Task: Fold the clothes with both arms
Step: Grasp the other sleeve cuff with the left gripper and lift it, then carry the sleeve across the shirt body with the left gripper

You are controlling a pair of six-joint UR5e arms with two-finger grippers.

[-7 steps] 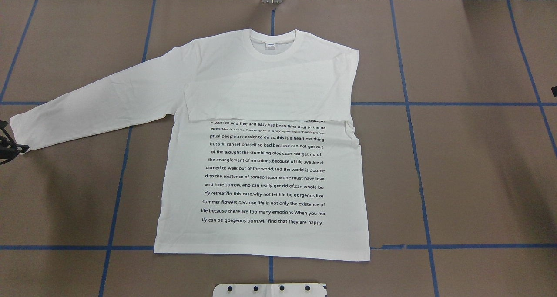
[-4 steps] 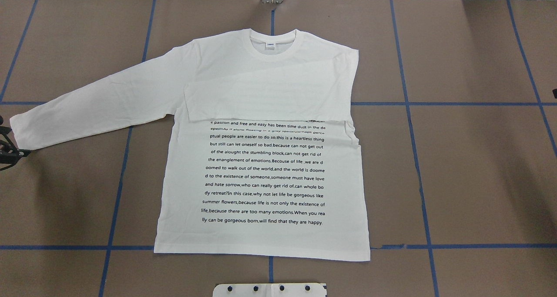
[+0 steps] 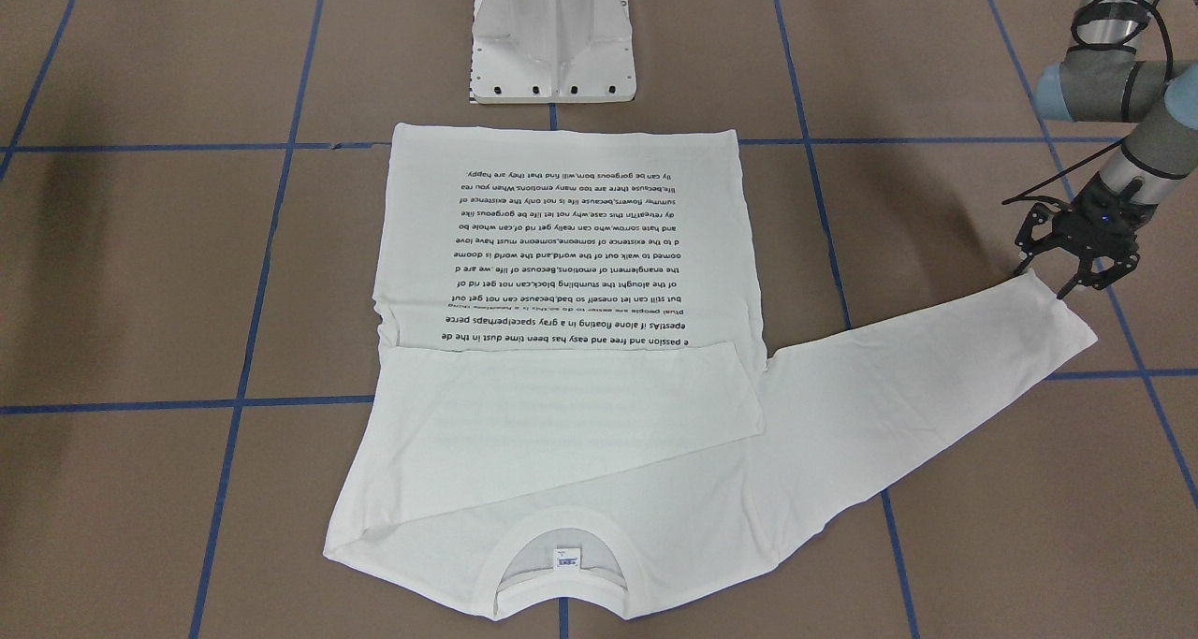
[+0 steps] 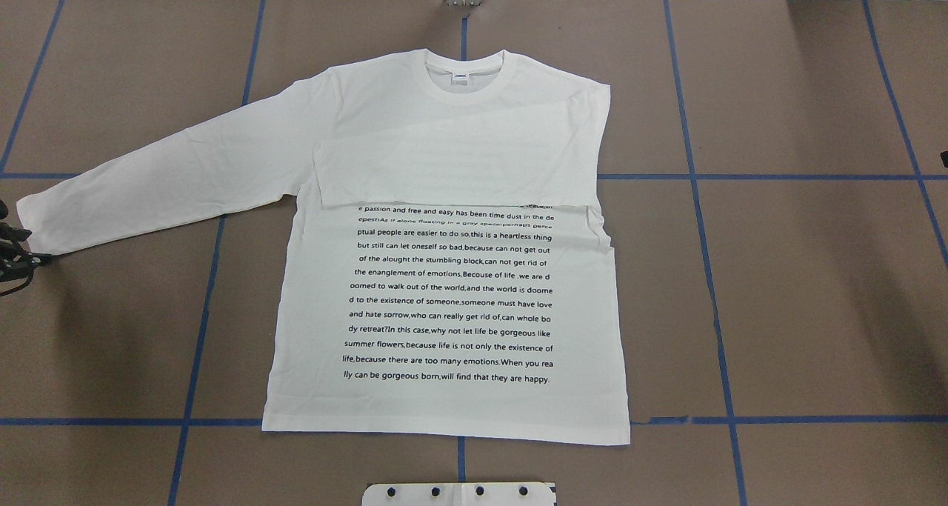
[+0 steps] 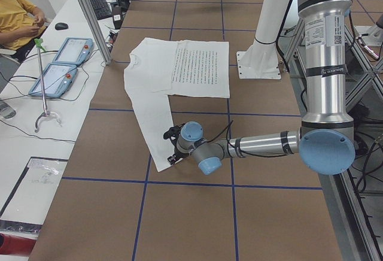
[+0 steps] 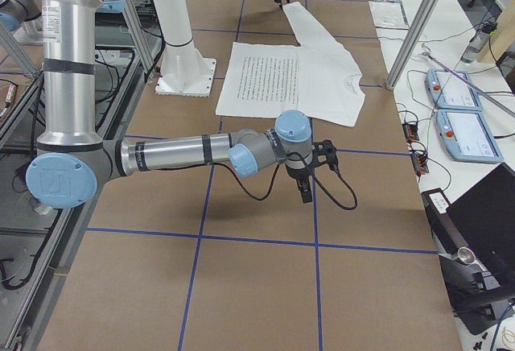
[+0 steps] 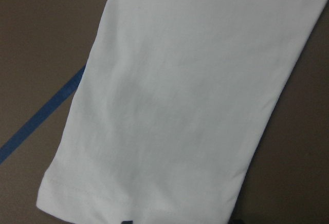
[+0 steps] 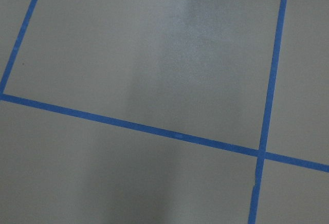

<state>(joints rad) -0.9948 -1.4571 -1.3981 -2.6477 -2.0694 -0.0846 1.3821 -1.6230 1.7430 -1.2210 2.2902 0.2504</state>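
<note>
The white long-sleeved T-shirt (image 4: 452,298) lies flat on the brown table with its printed text facing up. One sleeve is folded across the chest (image 3: 571,405). The other sleeve (image 3: 917,377) stretches out toward the robot's left. My left gripper (image 3: 1044,282) is open, low at the corner of that sleeve's cuff (image 7: 139,198), and shows at the overhead view's left edge (image 4: 29,258). My right gripper (image 6: 306,192) hovers over bare table well clear of the shirt; it is open.
The white pedestal (image 3: 552,40) stands just past the shirt's hem. Blue tape lines (image 8: 154,129) grid the table. A side bench holds two teach pendants (image 5: 60,63), with a seated person (image 5: 18,15) behind it and an aluminium post (image 5: 90,15) at the table's edge.
The left gripper has shifted slightly at the cuff, a little lower toward the table. The shirt has not moved.
</note>
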